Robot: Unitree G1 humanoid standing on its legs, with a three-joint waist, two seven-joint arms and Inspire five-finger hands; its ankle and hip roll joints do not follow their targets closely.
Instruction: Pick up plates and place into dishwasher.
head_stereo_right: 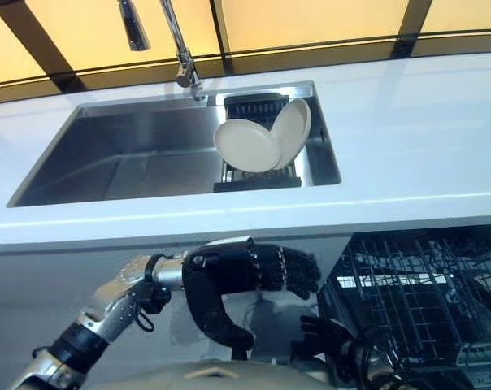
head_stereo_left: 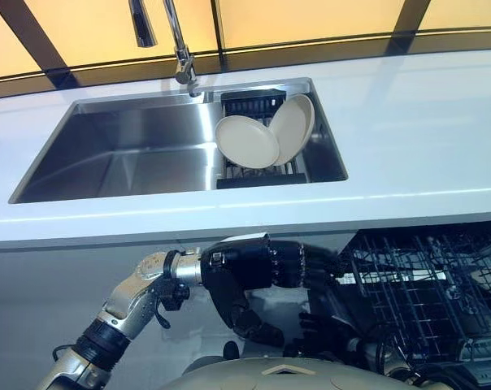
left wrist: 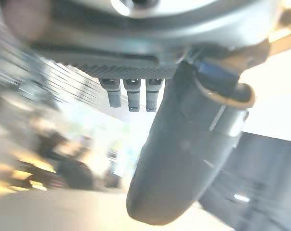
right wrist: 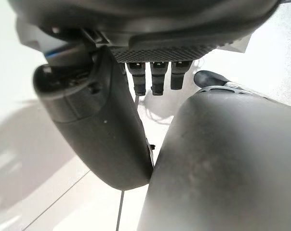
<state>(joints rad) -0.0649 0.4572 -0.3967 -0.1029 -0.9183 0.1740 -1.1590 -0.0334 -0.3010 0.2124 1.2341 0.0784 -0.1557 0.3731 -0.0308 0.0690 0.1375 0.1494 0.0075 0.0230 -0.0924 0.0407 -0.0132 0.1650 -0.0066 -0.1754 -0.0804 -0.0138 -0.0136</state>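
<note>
Two cream plates stand on edge in a black dish rack [head_stereo_left: 249,102] at the right end of the steel sink [head_stereo_left: 132,154]. The front plate [head_stereo_left: 245,142] leans against the back plate [head_stereo_left: 297,123]. My left hand [head_stereo_left: 254,268] hangs below the counter's front edge, fingers stretched toward the right and thumb [left wrist: 179,163] hanging down, holding nothing. My right hand [head_stereo_left: 331,329] is lower, beside the pulled-out dishwasher rack [head_stereo_left: 424,292]; its thumb [right wrist: 97,125] and fingers hold nothing. Both hands are well below and in front of the plates.
A chrome faucet [head_stereo_left: 180,49] rises behind the sink. The white countertop [head_stereo_left: 424,138] runs along both sides, with its front edge above my hands. The black wire dishwasher rack fills the lower right.
</note>
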